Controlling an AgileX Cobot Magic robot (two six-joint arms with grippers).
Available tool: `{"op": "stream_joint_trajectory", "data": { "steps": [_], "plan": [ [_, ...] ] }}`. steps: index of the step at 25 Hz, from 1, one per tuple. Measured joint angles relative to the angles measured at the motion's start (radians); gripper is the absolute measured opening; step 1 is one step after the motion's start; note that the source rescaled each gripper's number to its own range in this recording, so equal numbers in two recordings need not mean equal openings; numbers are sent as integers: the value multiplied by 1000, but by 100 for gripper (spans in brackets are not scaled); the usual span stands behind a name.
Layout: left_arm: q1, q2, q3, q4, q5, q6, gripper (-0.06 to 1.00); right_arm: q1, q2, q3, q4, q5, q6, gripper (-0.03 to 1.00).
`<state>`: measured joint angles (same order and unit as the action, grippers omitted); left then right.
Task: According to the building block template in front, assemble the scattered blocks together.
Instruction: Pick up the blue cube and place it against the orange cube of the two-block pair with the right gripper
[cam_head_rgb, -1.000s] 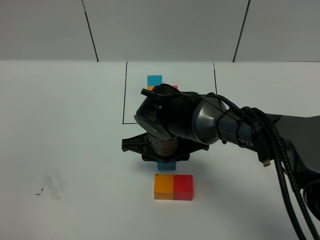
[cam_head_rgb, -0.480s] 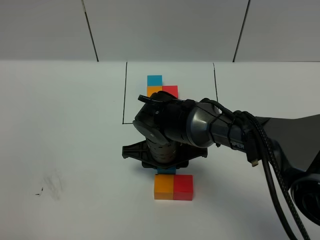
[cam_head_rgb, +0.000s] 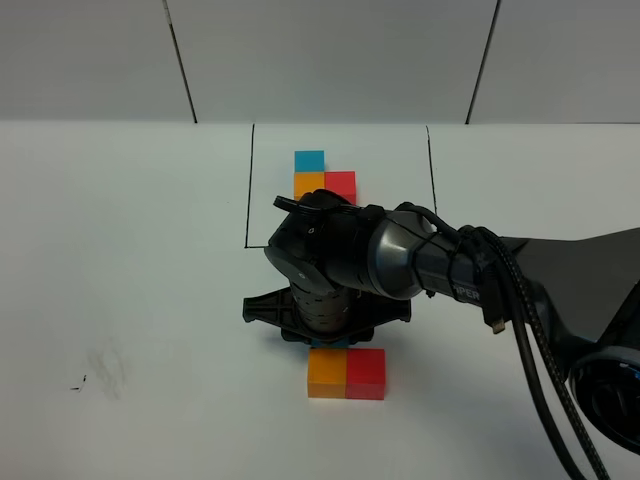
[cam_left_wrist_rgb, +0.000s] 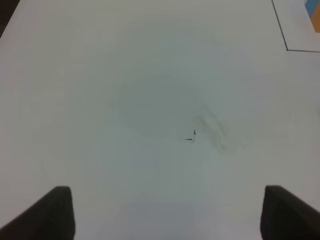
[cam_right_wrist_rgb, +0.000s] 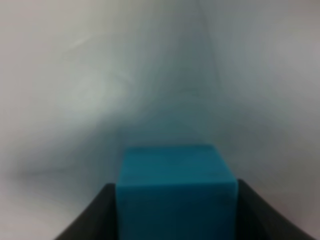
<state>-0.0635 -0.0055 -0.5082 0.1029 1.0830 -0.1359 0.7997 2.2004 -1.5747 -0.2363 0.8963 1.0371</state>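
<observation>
Right hand (cam_right_wrist_rgb: 172, 210) clamped on the small matte sky-blue cube (cam_right_wrist_rgb: 175, 185), just behind the joined orange cube (cam_head_rgb: 327, 375) and red cube (cam_head_rgb: 366, 374); left hand (cam_left_wrist_rgb: 167, 212) spread apart

Bare table (cam_head_rgb: 130, 250) lies open leftward; the orange-red pair (cam_head_rgb: 346, 373) blocks the front.

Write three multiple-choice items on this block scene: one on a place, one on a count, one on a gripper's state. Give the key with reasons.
1. Where is the building block template?
A. inside the black drawn rectangle
B. at the table's left edge
C. under the left gripper

2. How many loose cubes lie joined on the table in front of the right gripper?
A. none
B. two
C. four

3. The right gripper is:
A. open and empty
B. out of view
C. shut on the blue cube

Key: 1 A, the frame surrounds it. 2 B, the orange cube touches the red cube. 3 C, both fingers flank the cube in the right wrist view.
</observation>
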Motion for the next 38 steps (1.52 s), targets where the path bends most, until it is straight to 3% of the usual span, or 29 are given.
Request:
{"op": "stream_joint_trajectory", "data": {
  "steps": [32,34,38],
  "plan": [
    [0,0,0,0,0,0,67,0,5,0,-1,-11,24,24],
    [0,0,0,0,0,0,67,0,5,0,-3,-24,19,27],
    [0,0,0,0,0,0,67,0,6,0,-5,-50,-16,45]
  ]
}}
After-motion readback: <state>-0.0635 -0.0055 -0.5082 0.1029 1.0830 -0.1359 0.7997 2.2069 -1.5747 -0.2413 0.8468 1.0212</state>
